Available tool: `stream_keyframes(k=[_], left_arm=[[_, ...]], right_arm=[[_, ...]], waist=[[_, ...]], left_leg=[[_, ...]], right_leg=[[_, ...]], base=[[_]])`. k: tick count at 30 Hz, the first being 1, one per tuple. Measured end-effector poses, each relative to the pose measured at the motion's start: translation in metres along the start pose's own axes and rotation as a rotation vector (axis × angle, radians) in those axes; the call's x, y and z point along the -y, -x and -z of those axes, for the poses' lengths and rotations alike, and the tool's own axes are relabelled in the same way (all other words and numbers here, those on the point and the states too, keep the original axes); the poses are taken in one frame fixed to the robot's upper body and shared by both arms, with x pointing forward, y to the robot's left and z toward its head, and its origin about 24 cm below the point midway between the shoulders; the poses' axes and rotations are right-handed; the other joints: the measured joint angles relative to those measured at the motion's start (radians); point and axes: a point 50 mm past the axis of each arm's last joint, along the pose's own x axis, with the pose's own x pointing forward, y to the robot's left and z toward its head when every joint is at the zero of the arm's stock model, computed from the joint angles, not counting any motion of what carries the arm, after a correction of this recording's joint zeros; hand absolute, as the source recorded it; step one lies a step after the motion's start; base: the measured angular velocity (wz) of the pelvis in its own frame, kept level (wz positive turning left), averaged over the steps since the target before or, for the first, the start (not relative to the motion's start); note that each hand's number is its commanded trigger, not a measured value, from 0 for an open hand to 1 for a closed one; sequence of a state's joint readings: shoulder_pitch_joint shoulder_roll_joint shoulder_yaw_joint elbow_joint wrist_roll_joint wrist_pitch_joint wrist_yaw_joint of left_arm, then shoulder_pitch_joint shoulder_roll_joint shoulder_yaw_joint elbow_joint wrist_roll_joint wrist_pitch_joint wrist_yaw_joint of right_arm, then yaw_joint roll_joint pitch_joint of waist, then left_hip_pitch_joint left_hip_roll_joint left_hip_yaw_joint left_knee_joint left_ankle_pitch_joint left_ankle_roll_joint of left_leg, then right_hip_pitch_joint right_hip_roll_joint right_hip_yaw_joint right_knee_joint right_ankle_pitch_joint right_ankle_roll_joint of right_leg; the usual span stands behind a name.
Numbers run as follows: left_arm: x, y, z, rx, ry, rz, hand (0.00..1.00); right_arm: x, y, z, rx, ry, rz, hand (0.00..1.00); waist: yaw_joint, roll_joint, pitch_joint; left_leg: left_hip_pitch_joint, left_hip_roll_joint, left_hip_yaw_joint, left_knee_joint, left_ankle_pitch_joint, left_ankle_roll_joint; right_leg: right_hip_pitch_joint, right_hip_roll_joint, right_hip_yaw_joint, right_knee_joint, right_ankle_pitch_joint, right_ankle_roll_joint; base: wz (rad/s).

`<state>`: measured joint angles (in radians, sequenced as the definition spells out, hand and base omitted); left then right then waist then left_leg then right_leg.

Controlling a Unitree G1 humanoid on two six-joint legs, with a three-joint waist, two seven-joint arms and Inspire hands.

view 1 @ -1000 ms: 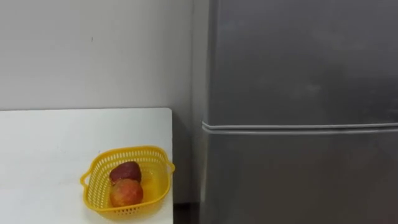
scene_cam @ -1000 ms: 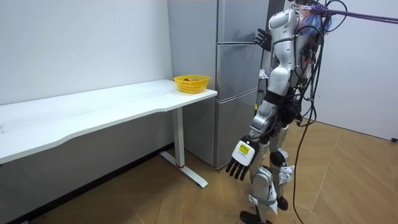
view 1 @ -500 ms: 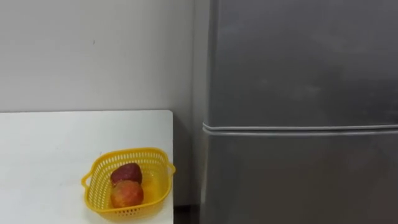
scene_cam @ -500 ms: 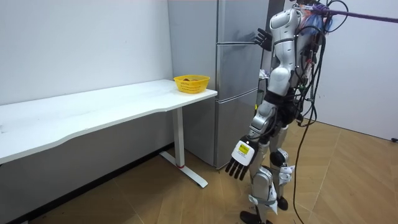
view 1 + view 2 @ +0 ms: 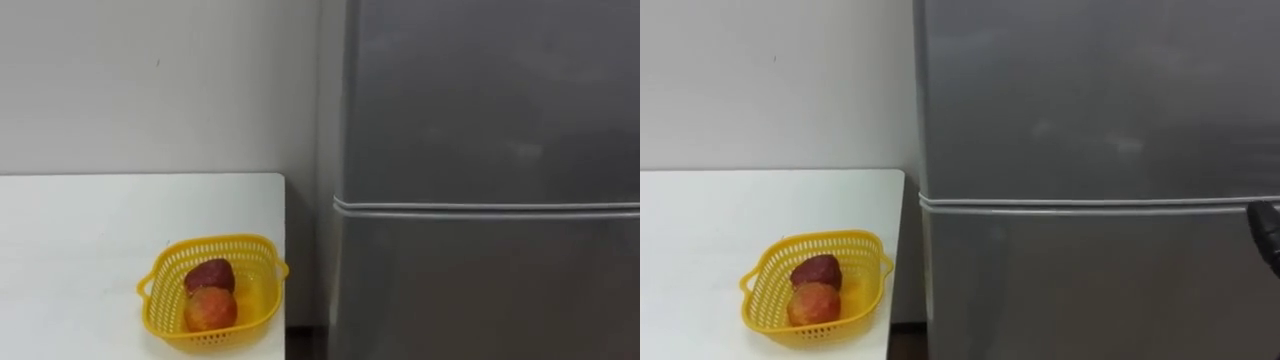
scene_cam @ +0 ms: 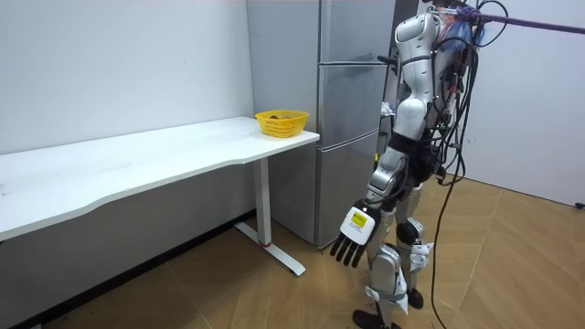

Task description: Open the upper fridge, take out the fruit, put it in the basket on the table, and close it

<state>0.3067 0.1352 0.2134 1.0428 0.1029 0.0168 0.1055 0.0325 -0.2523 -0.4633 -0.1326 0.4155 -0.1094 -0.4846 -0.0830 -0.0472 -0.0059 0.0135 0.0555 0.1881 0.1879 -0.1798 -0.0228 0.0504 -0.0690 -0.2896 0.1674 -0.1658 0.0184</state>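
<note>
The grey fridge (image 5: 490, 100) stands right in front of me with all three doors closed; a seam (image 5: 480, 208) divides the upper door from the middle one. My right hand (image 5: 1268, 238) is raised at seam height and shows as a dark sliver at the right edge of the right eye view, close to the middle door. In the room view it (image 6: 384, 59) sits against the fridge front, mostly behind my arm. My left hand (image 6: 352, 239) hangs open beside my leg and holds nothing.
A white table (image 5: 80, 230) adjoins the fridge on my left. Near its right end sits a yellow basket (image 5: 160, 300) holding a dark red fruit (image 5: 209, 275) and an orange-red fruit (image 5: 210, 310). A pale wall runs behind; wooden floor (image 6: 512, 274) lies around me.
My right hand has moved in closer to the fridge front, so less of it shows in the room view. The eye view has shifted slightly; the fridge stays closed.
</note>
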Motion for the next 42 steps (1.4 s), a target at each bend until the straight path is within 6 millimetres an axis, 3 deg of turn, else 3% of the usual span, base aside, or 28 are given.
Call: stream_keyframes(k=[5, 11, 14, 20, 25, 31, 38, 42], left_arm=[[0.0, 0.0, 0.0, -0.006, -0.017, 0.001, 0.0], [0.001, 0.0, -0.001, -0.031, -0.021, 0.001, 0.0], [0.0, -0.001, -0.007, -0.013, -0.018, -0.002, 0.0], [0.003, -0.003, -0.018, 0.01, 0.012, 0.018, 0.0], [-0.001, -0.003, -0.019, 0.013, -0.008, 0.045, 0.0], [-0.001, -0.003, -0.018, 0.014, -0.009, 0.064, 0.0], [-0.001, -0.003, -0.02, 0.022, -0.012, 0.069, 0.0], [0.0, -0.004, -0.023, 0.044, -0.013, 0.075, 0.0]], right_arm=[[0.023, 0.004, 0.025, -0.052, 0.202, 0.138, 0.0], [0.038, 0.013, 0.05, -0.129, 0.41, 0.188, 0.0], [0.041, 0.021, 0.06, -0.171, 0.473, 0.147, 0.0], [0.055, 0.056, 0.116, -0.445, 0.647, -0.019, 0.0], [0.081, 0.084, 0.151, -0.717, 0.731, -0.138, 0.0], [0.097, 0.116, 0.175, -0.922, 0.803, -0.294, 0.0], [0.111, 0.148, 0.189, -1.108, 0.833, -0.421, 0.0], [0.121, 0.169, 0.195, -1.213, 0.861, -0.476, 0.0]], waist=[[0.005, -0.009, 0.0038], [0.011, -0.003, -0.0015], [0.011, 0.003, -0.0021], [0.019, -0.005, 0.0024], [0.039, -0.013, 0.0001], [0.041, -0.015, -0.001], [0.062, -0.011, 0.006], [0.069, -0.004, 0.0039]], left_leg=[[0.005, 0.001, 0.01, -0.001, 0.0, 0.0], [0.01, 0.001, 0.02, -0.007, 0.0, 0.0], [0.014, 0.001, 0.023, -0.009, 0.0, 0.0], [0.014, 0.001, 0.023, -0.013, 0.0, 0.0], [0.014, -0.001, 0.026, -0.019, 0.0, 0.0], [0.017, -0.001, 0.022, -0.019, 0.0, 0.0], [0.015, -0.001, 0.019, -0.014, 0.0, 0.0], [0.017, 0.0, 0.009, -0.01, 0.0, 0.0]], right_leg=[[-0.002, 0.001, 0.013, 0.003, 0.0, 0.0], [-0.011, 0.0, 0.017, 0.005, -0.001, 0.001], [-0.008, 0.0, 0.017, 0.005, 0.0, 0.001], [-0.002, -0.001, 0.016, 0.0, -0.004, 0.002], [-0.011, -0.003, 0.015, 0.003, -0.005, 0.003], [0.002, -0.002, 0.013, -0.001, -0.005, 0.003], [0.002, -0.003, 0.012, -0.001, -0.007, 0.004], [0.007, -0.001, 0.011, -0.013, -0.005, 0.003]], base=[[-0.06], [-0.04], [0.0], [0.01], [-0.01], [0.02], [0.02], [0.04]])
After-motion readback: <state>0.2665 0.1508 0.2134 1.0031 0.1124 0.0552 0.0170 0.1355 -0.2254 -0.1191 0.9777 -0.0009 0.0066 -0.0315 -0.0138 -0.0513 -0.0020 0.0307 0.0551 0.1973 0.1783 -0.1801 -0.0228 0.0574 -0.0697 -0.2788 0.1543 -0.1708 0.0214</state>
